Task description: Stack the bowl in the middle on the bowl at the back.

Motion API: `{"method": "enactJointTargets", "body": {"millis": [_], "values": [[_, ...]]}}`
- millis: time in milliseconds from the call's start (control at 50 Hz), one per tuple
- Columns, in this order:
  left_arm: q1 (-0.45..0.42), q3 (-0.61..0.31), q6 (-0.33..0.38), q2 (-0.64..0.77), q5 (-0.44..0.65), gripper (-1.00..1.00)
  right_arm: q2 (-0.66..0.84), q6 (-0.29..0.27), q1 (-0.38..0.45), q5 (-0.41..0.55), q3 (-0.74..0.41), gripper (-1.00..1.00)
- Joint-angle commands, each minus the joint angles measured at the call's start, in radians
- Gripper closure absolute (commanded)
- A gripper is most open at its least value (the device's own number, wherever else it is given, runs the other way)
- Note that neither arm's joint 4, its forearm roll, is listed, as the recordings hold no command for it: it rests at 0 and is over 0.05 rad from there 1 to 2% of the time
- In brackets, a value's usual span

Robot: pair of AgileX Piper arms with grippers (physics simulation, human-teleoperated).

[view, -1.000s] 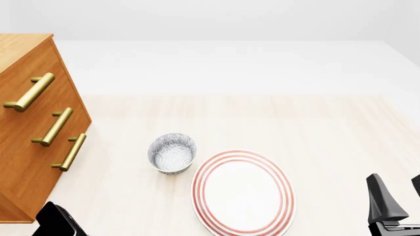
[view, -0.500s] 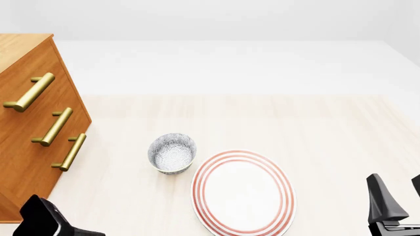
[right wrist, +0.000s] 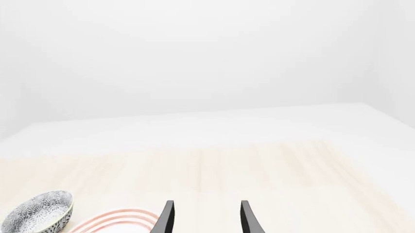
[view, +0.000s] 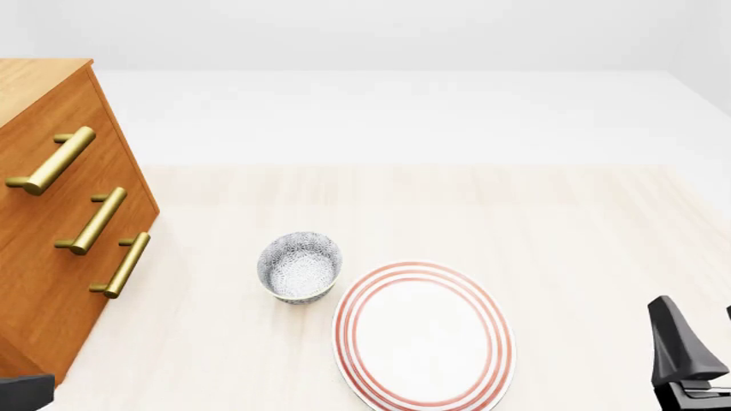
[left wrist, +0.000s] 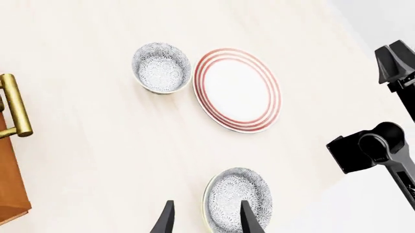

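Note:
Two alike grey-speckled bowls show in the left wrist view. The bowl at the back [left wrist: 162, 67] [view: 300, 265] [right wrist: 36, 213] stands upright beside the red-ringed plate. The bowl in the middle [left wrist: 227, 194] sits nearer the arms, below the front view's edge. My left gripper [left wrist: 207, 221] hangs open above it, one finger over the bowl and the other off its rim, nothing held. Only a dark bit of the left arm [view: 23, 390] shows in the front view's bottom left corner. My right gripper [view: 699, 324] [right wrist: 206, 218] stands open and empty at the table's right.
A large white plate with red rings [view: 423, 334] [left wrist: 236, 90] lies right of the back bowl. A wooden drawer cabinet with brass handles [view: 57, 240] [left wrist: 14, 104] stands at the left. The right arm [left wrist: 372, 150] crosses the left wrist view.
The left arm has slid down and left, almost out of the front view. The right gripper has moved slightly up and right. Bowl and plate have not moved.

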Motion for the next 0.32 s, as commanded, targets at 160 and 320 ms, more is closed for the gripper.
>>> {"method": "enactJointTargets", "body": {"millis": [160, 320], "values": [[0.243, -0.027, -0.036, -0.215, 0.082, -1.0, 0.0, -0.021, 0.003, 0.186, -0.233, -1.0], [0.314, -0.031, -0.026, -0.249, 0.082, -1.0, 0.0, -0.073, 0.0, 0.259, -0.32, -1.0]]}}
